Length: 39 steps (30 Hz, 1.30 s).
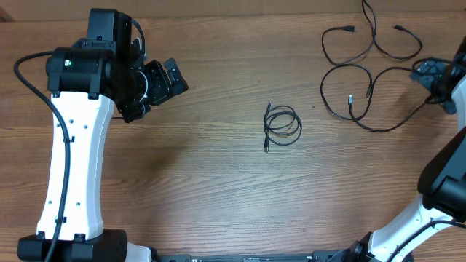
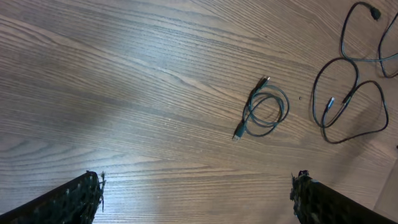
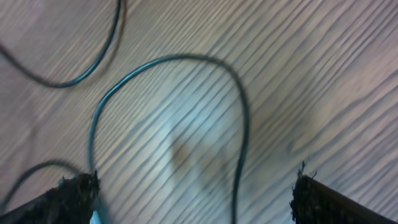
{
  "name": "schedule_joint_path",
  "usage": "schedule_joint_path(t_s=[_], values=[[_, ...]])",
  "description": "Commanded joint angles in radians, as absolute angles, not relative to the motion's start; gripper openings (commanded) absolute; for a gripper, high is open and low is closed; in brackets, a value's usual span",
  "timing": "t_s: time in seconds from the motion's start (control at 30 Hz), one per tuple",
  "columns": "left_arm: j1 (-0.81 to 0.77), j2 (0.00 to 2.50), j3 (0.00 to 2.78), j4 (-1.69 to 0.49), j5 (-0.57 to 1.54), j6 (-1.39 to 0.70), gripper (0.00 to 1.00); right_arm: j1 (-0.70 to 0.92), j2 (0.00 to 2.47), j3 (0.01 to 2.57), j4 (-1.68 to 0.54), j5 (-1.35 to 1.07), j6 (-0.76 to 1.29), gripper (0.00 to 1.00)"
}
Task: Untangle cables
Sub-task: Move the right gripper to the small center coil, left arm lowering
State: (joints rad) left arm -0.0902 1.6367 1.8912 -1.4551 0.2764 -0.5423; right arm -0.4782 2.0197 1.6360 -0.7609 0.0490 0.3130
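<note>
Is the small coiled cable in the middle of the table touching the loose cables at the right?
Apart. The overhead view shows a stretch of bare table between the coiled cable and the nearest loop of the loose cables.

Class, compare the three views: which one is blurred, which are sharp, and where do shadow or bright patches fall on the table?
Overhead: sharp, evenly lit, a faint shadow on the table beside the left arm. Left wrist: the coiled cable is crisp; shadow band at left, bright patch at bottom centre. Right wrist: blurred, the loose cable smeared, pale glare mid-frame.
</note>
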Motion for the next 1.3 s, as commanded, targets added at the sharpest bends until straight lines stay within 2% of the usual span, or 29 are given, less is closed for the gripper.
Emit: schedule_joint_path(t_s=[0.0, 0.17, 0.33, 0.53, 0.67, 0.9, 1.1, 1.2, 1.27], values=[[-0.094, 1.634, 1.892, -1.454, 0.278, -0.516, 1.0, -0.484, 1.985, 1.671, -0.826, -0.176, 0.356, 1.0], [-0.094, 1.634, 1.892, -1.454, 0.278, -0.516, 1.0, -0.452, 1.983, 1.657, -0.998, -0.509, 0.331, 1.0], [-0.094, 1.634, 1.892, -1.457, 0.278, -0.516, 1.0, -0.359, 1.99, 1.639, -1.129, -0.453, 0.333, 1.0], [-0.094, 1.634, 1.892, -1.469, 0.278, -0.514, 1.0, -0.229, 1.992, 1.638, -1.159, -0.439, 0.357, 1.0], [-0.094, 1.634, 1.892, -1.496, 0.302, -0.381, 1.0, -0.128, 1.992, 1.638, -1.169, -0.535, 0.283, 1.0], [-0.094, 1.634, 1.892, -1.555, 0.334, -0.279, 1.0, 0.08, 1.992, 1.638, -1.164, -0.384, 0.292, 1.0], [-0.094, 1.633, 1.892, -1.647, 0.334, -0.245, 1.0, 0.218, 1.993, 1.638, -1.172, -0.18, 0.457, 1.0], [-0.094, 1.626, 1.892, -1.687, 0.334, -0.231, 1.0, 0.245, 1.993, 1.637, -1.18, -0.169, 0.504, 1.0], [-0.094, 1.611, 1.892, -1.69, 0.342, -0.227, 0.95, 0.253, 1.994, 1.637, -1.184, -0.172, 0.51, 1.0]])
